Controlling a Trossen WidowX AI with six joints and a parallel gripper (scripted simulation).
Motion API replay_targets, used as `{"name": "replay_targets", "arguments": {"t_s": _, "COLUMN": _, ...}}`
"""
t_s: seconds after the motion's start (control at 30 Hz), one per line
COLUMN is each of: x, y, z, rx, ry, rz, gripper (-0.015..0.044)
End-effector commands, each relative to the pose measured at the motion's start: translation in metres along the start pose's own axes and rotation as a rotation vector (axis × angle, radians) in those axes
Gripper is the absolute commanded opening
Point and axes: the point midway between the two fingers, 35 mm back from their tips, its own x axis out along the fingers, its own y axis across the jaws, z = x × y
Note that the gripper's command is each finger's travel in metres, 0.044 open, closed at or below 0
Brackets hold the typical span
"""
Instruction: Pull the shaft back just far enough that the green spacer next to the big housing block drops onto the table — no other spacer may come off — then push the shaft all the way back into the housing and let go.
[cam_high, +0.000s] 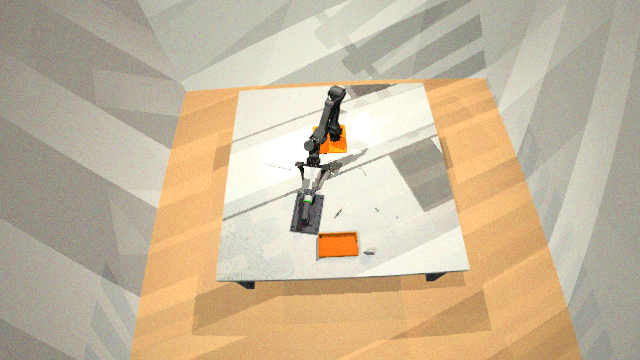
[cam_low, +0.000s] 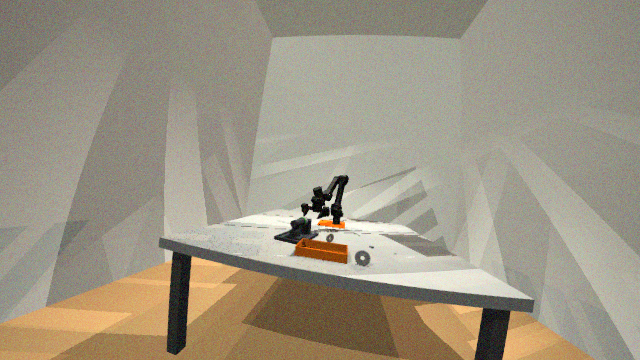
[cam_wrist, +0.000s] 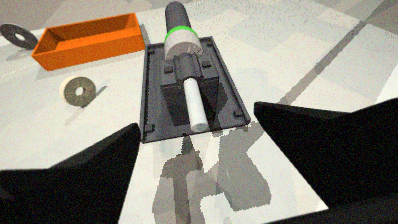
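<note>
My gripper (cam_high: 311, 186) (cam_wrist: 198, 117) is open and empty. It is above and in front of the shaft's near end. The white shaft (cam_wrist: 194, 102) sticks out of a dark support block (cam_wrist: 172, 97) toward me, between and beyond the fingertips in the wrist view. The green spacer (cam_high: 308, 201) (cam_wrist: 180, 28) is a thin ring against the dark round housing (cam_high: 305, 214) (cam_wrist: 177, 15). Light grey spacers (cam_wrist: 181, 42) sit between it and the support block. All stand on a dark base plate (cam_high: 295, 226) (cam_low: 282, 237) (cam_wrist: 152, 100). The shaft inside is hidden.
An orange tray (cam_high: 338, 245) (cam_low: 322, 253) (cam_wrist: 95, 51) stands beside the plate's far end. A grey ring (cam_low: 356, 258) (cam_wrist: 9, 32) stands past the tray. A smaller ring (cam_wrist: 88, 87) stands between tray and arm. A thin rod (cam_high: 277, 166) lies beside the arm.
</note>
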Motion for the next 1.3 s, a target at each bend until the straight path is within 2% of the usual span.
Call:
{"name": "replay_targets", "arguments": {"t_s": 0.0, "x": 0.008, "y": 0.0, "z": -0.001, "rx": 0.005, "ry": 0.006, "rz": -0.001, "gripper": 0.044}}
{"name": "replay_targets", "arguments": {"t_s": 0.53, "x": 0.031, "y": 0.001, "z": -0.003, "rx": 0.005, "ry": 0.004, "rz": -0.001, "gripper": 0.044}}
{"name": "replay_targets", "arguments": {"t_s": 1.27, "x": 0.031, "y": 0.001, "z": -0.003, "rx": 0.005, "ry": 0.004, "rz": -0.001, "gripper": 0.044}}
